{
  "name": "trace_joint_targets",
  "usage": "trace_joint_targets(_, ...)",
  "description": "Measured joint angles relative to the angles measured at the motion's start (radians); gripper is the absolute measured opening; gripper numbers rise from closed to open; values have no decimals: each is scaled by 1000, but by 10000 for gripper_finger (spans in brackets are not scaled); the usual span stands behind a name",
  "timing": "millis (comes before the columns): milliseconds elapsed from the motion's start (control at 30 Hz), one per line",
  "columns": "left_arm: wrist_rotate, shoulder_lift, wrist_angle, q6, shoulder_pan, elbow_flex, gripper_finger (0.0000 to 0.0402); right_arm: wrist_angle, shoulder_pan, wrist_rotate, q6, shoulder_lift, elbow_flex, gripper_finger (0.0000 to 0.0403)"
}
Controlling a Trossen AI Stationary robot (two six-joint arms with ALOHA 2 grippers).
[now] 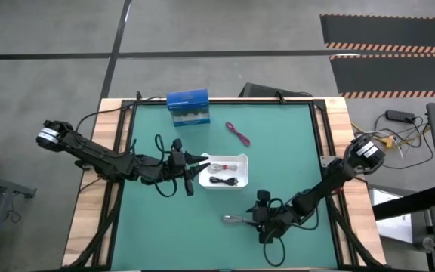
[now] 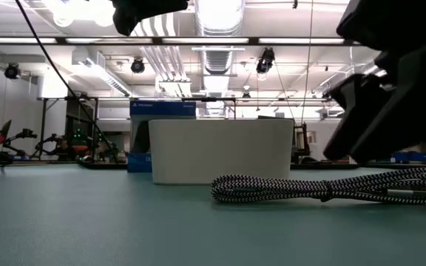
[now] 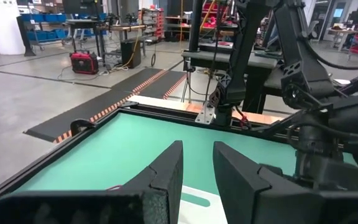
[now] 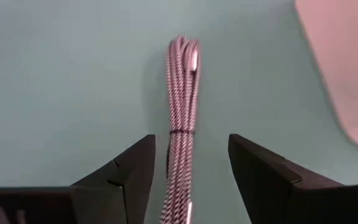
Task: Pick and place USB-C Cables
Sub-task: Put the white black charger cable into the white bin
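The grey-silver braided cable bundle [image 4: 181, 106] lies flat on the green table near its near edge [image 1: 232, 219]. It also shows in the low view [image 2: 331, 188]. My right gripper [image 4: 191, 142] is open and low over it. One finger stands on each side of the bundle's near half, with gaps showing, and the bundle runs along the fingers. The white tray [image 1: 241, 160] holds a whitish cable [image 1: 217, 166] and a black cable [image 1: 226, 180]. The magenta cable [image 1: 238, 134] lies on the table beyond the tray. My left gripper [image 1: 199, 165] hovers open at the tray's left end, holding nothing.
A blue box [image 1: 187, 106] stands at the table's far edge, behind the tray in the low view [image 2: 140, 133]. The right arm [image 1: 331, 181] reaches in from the right edge. Green table surface lies bare left of the grey cable and in the near left corner.
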Motion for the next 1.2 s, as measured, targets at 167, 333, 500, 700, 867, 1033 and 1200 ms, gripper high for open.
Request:
trace_joint_targets(167,0,0,2,1,0,0,73,32,-18,-55,32,36,0,194)
trace_joint_targets(333,0,0,3,3,0,0,73,32,-37,-112,62,57,-1,194)
trace_joint_targets(500,0,0,3,23,0,0,73,34,-52,-133,62,58,-2,187)
trace_joint_targets(700,0,0,3,27,0,0,73,27,-69,-162,62,58,-2,152)
trace_joint_targets(867,0,0,3,28,0,0,73,27,-76,-180,60,58,-2,101)
trace_joint_targets(1033,0,0,3,28,0,0,73,27,-78,-184,63,58,-3,40)
trace_joint_targets(1200,0,0,3,28,0,0,73,27,-78,-187,46,49,-3,20)
